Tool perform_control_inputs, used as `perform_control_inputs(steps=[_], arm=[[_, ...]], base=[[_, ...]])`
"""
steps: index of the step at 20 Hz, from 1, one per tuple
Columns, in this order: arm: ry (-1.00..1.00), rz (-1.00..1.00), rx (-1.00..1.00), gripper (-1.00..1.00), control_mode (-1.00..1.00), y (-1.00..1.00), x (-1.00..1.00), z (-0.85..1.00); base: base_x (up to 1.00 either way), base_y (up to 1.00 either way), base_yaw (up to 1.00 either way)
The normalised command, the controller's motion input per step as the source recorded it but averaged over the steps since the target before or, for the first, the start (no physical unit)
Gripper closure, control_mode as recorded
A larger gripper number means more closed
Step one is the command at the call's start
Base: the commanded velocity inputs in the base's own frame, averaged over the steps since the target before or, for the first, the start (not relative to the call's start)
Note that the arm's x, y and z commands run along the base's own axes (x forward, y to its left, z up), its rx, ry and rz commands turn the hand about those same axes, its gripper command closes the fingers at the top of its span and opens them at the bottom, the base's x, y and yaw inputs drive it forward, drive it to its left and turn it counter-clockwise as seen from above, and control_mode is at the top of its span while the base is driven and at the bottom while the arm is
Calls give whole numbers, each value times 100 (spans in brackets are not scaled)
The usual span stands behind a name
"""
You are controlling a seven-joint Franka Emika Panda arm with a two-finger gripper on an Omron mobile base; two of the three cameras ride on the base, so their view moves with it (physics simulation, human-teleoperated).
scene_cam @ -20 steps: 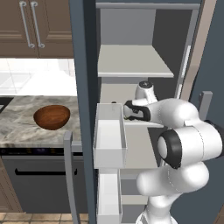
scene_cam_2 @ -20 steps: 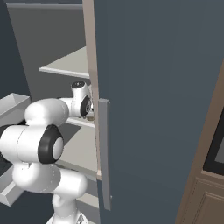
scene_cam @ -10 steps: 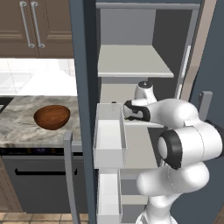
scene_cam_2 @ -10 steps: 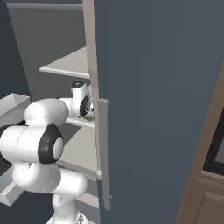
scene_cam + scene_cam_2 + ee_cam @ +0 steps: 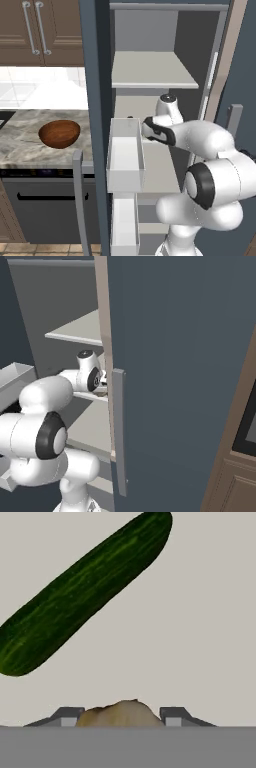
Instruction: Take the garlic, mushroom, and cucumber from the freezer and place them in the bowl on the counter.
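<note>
The dark green cucumber point(image 5: 85, 592) lies slantwise on the freezer's light grey shelf point(image 5: 200, 637) in the hand view. Just below it, my gripper point(image 5: 120, 716) is shut on the mushroom point(image 5: 120, 713), a tan lump wedged between the two dark fingertips point(image 5: 70, 714). From the left base view my hand point(image 5: 154, 131) reaches into the open freezer point(image 5: 95, 75) over its middle shelf, behind a white door bin point(image 5: 125, 155). The reddish-brown bowl point(image 5: 59, 133) stands on the marbled counter point(image 5: 20, 147) to the left. The garlic is out of view.
The freezer door point(image 5: 175, 356) with its grey bar handle point(image 5: 119, 431) stands close on the arm's right. An upper shelf point(image 5: 150, 70) hangs above the hand. Brown cabinets point(image 5: 35, 30) are above the counter, and a dark dishwasher front point(image 5: 45, 205) is below it.
The arm is slightly lower in both base views, and nothing else in the scene has shifted.
</note>
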Motion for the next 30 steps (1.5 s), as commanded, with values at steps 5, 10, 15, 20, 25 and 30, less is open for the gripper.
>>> perform_control_inputs(steps=[5,10,15,20,25,30], arm=[[-9,3,0,100,-100,1,-83,14],[-4,2,0,100,-100,0,-86,61],[0,1,0,100,-100,0,-99,90],[0,0,0,100,-100,0,-100,84],[0,0,0,100,-100,1,-87,60],[-1,0,0,100,-100,2,-44,40]], base=[[0,0,0],[0,0,0],[0,0,0],[0,0,0],[0,0,0],[0,0,0]])
